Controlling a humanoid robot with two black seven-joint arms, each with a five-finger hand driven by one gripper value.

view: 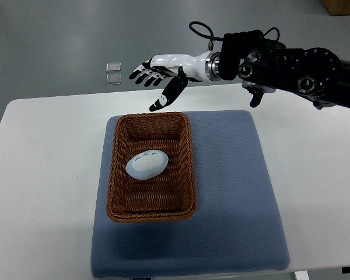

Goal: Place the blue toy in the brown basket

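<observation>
A pale blue, egg-shaped toy [146, 164] lies inside the brown wicker basket [187, 169], near its middle. The basket stands on a blue mat [233, 192]. My right hand [157, 76] hovers above and beyond the basket's far rim, fingers spread and empty. Its arm [291, 67] comes in from the right edge. The hand is clear of the toy and the basket.
The mat lies on a white table [46, 175]. Two small clear squares [113, 72] lie on the grey floor beyond the table's far edge.
</observation>
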